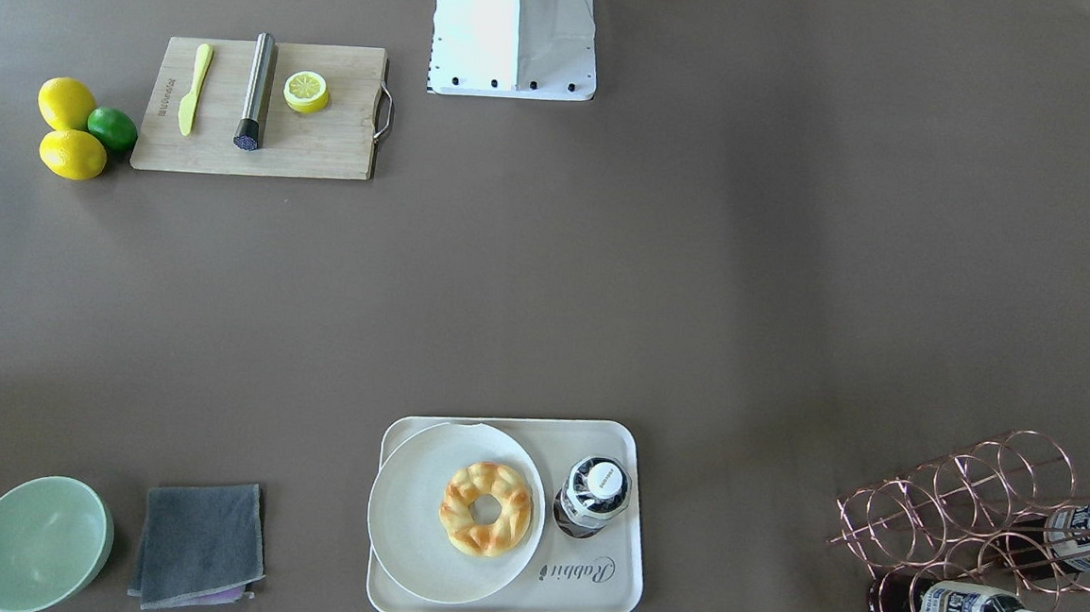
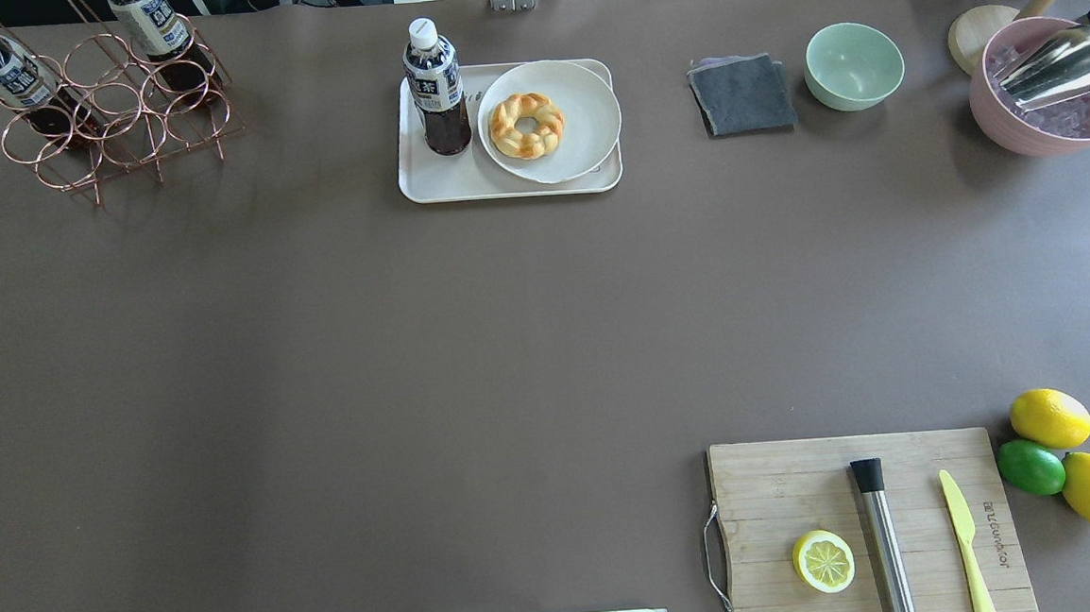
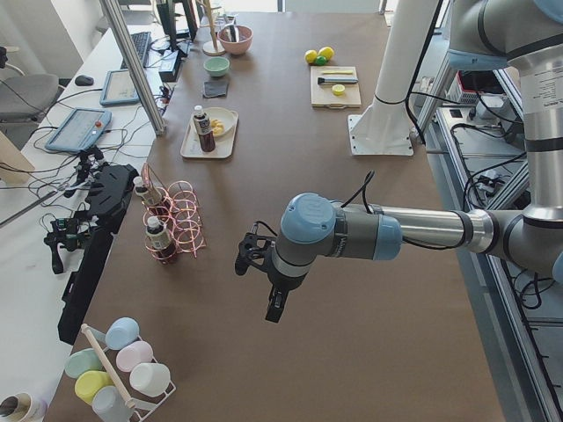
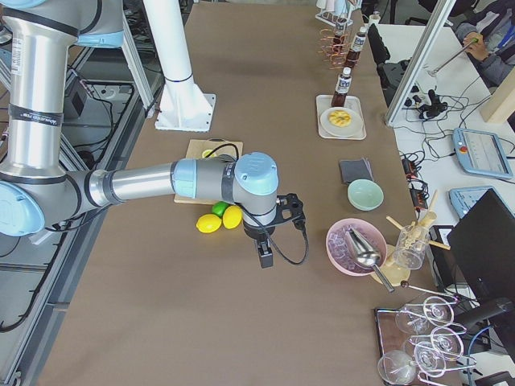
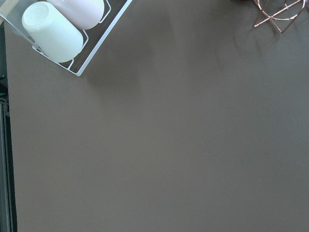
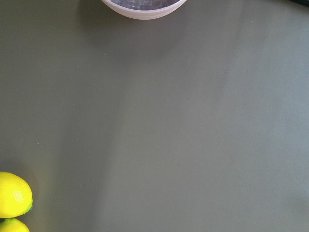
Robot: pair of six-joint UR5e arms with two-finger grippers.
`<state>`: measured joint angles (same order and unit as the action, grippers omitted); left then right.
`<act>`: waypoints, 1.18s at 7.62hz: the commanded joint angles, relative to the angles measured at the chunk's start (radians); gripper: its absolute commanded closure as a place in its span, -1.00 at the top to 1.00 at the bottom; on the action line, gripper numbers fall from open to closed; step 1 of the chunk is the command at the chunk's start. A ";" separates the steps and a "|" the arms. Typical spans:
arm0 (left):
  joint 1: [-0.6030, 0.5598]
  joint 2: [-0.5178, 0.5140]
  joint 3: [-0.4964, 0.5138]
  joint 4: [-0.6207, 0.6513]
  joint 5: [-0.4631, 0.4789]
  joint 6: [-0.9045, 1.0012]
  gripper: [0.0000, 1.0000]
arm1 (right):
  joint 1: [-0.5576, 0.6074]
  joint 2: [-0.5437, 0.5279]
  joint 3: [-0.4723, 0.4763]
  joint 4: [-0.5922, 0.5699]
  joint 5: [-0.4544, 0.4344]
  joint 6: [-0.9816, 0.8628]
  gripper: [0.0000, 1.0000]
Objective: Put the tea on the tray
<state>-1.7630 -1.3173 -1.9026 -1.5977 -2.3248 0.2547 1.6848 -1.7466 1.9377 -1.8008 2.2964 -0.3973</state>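
One tea bottle (image 1: 593, 496) stands upright on the cream tray (image 1: 605, 589), beside a round plate holding a ring pastry (image 1: 485, 509). It also shows in the overhead view (image 2: 437, 90) on the tray (image 2: 447, 181). Two more tea bottles (image 2: 3, 76) (image 2: 156, 27) lie in a copper wire rack (image 2: 112, 115). My left gripper (image 3: 274, 308) hangs above bare table off the rack end, far from the tray. My right gripper (image 4: 265, 259) hangs near the lemons. Both show only in side views, so I cannot tell whether they are open or shut.
A wooden cutting board (image 2: 803, 498) carries a lemon half, a steel tool and a yellow knife. Lemons and a lime (image 2: 1031, 465) lie beside it. A green bowl (image 2: 854, 65), a grey cloth (image 2: 742, 93) and a pink ice bowl (image 2: 1052, 86) stand along the far edge.
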 commanded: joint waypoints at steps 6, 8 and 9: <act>-0.033 -0.003 -0.007 0.093 0.061 -0.006 0.95 | 0.003 0.110 -0.111 -0.032 -0.015 0.006 1.00; -0.035 0.007 -0.001 0.085 0.059 -0.006 0.95 | 0.000 0.108 -0.111 -0.029 -0.014 0.003 1.00; -0.035 0.006 -0.004 0.087 0.059 -0.006 0.95 | -0.002 0.105 -0.112 -0.029 -0.014 0.005 1.00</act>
<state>-1.7966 -1.3135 -1.9072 -1.5089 -2.2649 0.2484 1.6851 -1.6388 1.8284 -1.8306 2.2819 -0.3931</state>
